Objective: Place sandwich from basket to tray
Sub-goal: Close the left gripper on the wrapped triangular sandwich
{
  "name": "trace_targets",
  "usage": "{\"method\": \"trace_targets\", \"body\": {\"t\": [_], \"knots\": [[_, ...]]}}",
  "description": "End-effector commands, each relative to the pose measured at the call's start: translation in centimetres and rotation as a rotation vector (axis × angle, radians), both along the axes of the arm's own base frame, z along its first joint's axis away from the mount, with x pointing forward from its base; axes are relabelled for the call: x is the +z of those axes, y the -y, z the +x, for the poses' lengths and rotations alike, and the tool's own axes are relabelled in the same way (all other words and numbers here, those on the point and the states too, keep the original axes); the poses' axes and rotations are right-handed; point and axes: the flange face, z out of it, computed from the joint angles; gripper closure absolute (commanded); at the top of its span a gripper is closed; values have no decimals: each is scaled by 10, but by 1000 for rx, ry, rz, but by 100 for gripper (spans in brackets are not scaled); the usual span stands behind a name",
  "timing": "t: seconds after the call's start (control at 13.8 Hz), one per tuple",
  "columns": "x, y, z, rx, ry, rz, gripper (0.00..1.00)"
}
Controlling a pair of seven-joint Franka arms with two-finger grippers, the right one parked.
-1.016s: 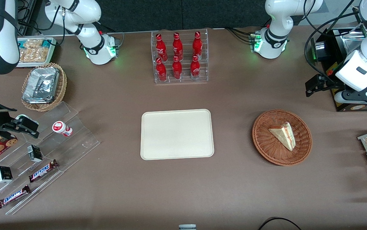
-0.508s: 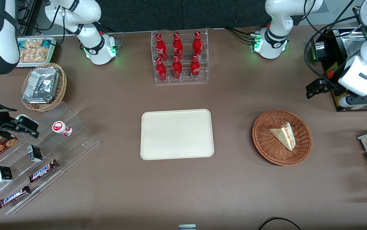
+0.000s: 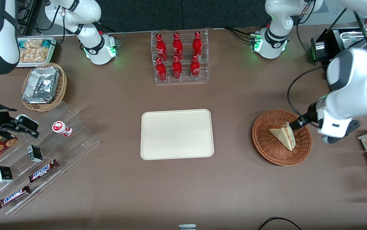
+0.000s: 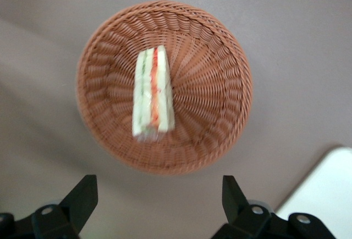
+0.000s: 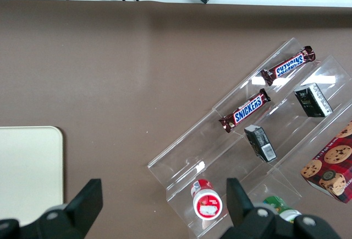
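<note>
Reading across the table from the parked arm's end, the tray (image 3: 177, 134) comes first. It sits flat at mid-table with nothing on it, so the placing is not yet done. Well apart from it, toward the working arm's end, sits the basket (image 3: 260, 140), at about the same nearness to the front camera as the tray. The sandwich (image 3: 282, 135) lies inside the basket, a little off its middle toward the working arm's end.

The left arm's gripper (image 4: 157, 200) hangs above the basket's edge on the working arm's end, clear of the wicker. Its two fingers (image 4: 82, 197) are spread wide and hold nothing.

The coming move turns on how the wedge lines up with those fingers. In the wrist view the sandwich (image 4: 153, 98) shows its layered cut edge upward. Its long axis runs straight away from the gripper, roughly square to the line joining the fingertips. The fingers therefore look already turned to close across the bread's two broad faces, over the narrow thickness, and little wrist turning seems needed.

The wedge lies ahead of the fingertips and below them, not between them. The likely step is to carry the gripper over the basket's (image 4: 220, 85) middle and then descend. A corner of the tray (image 4: 330, 189) shows in the same view.
</note>
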Motion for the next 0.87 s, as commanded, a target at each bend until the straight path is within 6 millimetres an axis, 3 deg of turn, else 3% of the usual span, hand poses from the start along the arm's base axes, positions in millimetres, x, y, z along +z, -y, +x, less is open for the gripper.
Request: {"method": "trace_targets", "body": {"t": [0.0, 0.22, 0.51, 0.8], "knots": [[-44, -4, -21, 47, 21, 0, 0], [-83, -6, -24, 80, 7, 8, 0], [-123, -18, -33, 101, 60, 4, 0], [-158, -17, -27, 106, 95, -7, 0]]}}
